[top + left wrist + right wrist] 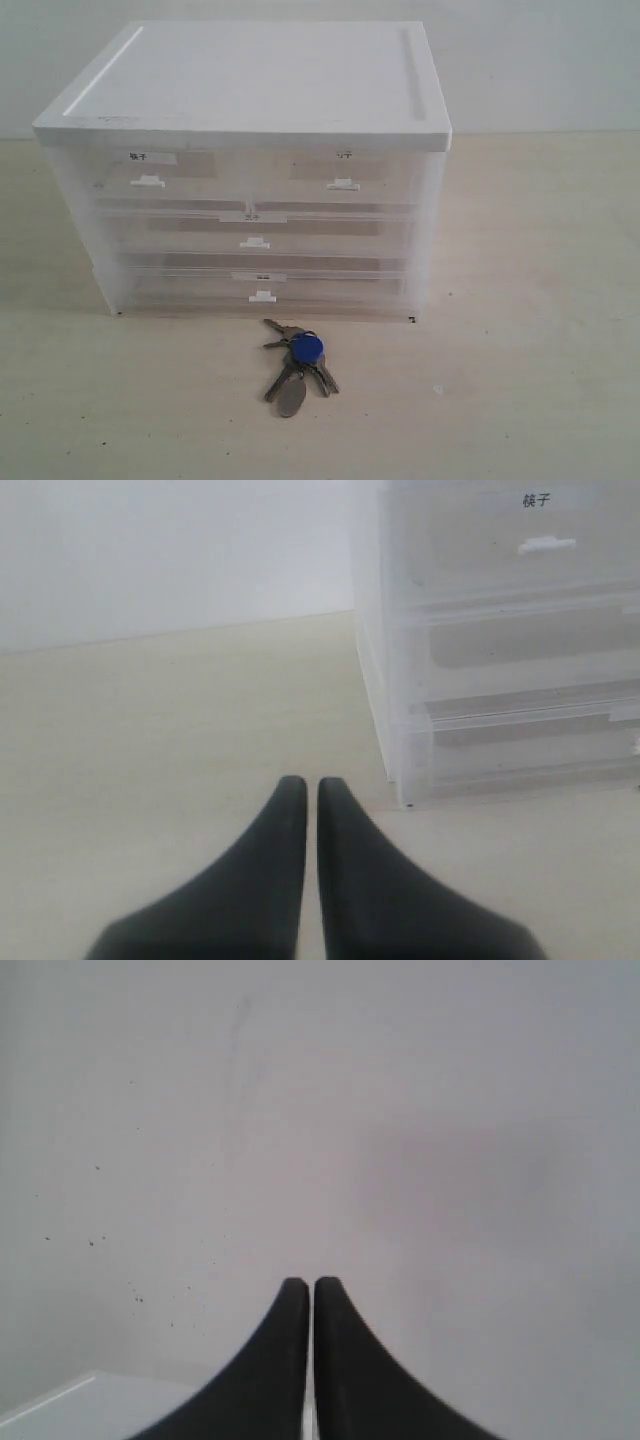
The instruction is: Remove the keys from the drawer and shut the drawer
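Observation:
The keys [297, 365] lie on the pale table in front of the cabinet, a bunch with a round blue fob [306, 348] and a grey oval tag [292, 398]. The drawer [342, 170], top right with a faint label and a white tab handle, sits flush with its neighbours. Neither arm appears in the exterior view. My left gripper [312, 785] is shut and empty, low over the table, off the cabinet's left front corner. My right gripper [305, 1285] is shut and empty, facing a plain grey wall.
The translucent cabinet [250, 90] has a white top, a dark-labelled top left drawer [545, 545] and two full-width drawers [255, 240] below. A white corner [70, 1405] shows under my right gripper. Bare table spreads around the keys.

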You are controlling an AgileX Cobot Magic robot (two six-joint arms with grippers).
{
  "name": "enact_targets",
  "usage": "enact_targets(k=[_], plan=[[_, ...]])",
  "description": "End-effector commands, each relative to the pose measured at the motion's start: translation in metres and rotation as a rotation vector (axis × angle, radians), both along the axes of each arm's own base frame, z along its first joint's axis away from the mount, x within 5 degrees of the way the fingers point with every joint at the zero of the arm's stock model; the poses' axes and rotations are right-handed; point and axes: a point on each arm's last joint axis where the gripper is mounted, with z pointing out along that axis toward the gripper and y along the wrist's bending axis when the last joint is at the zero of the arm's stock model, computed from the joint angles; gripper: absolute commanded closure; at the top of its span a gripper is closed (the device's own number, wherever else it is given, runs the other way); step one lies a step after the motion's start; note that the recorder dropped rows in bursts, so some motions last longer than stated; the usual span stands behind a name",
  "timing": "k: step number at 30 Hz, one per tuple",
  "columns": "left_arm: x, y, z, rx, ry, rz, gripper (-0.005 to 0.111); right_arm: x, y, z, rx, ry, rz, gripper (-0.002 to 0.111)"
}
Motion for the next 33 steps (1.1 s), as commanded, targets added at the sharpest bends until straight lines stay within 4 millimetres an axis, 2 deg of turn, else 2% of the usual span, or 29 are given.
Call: enact_targets(k=[1, 8, 14, 17, 22, 33], plan=[[0.0, -0.001, -0.001, -0.008, -0.003, -0.006, 0.102, 0.034, -0.003, -0.025, 0.065, 0.049, -0.023, 0.108], [0.0, -0.001, -0.001, -0.008, -0.003, -0.006, 0.102, 0.087, -0.005, -0.095, 0.072, 0.265, -0.055, 0.108], [0.0, -0.001, -0.001, -0.008, -0.003, -0.006, 0.102, 0.112, -0.009, -0.145, 0.098, 0.365, -0.096, 0.108], [0.0, -0.001, -0.001, -0.008, -0.003, -0.006, 0.102, 0.119, -0.011, -0.161, 0.171, 0.395, -0.097, 0.108], [0.0, -0.001, -0.001, -0.008, -0.003, -0.006, 0.102, 0.121, -0.012, -0.168, 0.26, 0.412, -0.089, 0.108], [0.0, -0.001, -0.001, -0.008, -0.003, -0.006, 0.102, 0.121, -0.012, -0.169, 0.265, 0.421, -0.084, 0.108]])
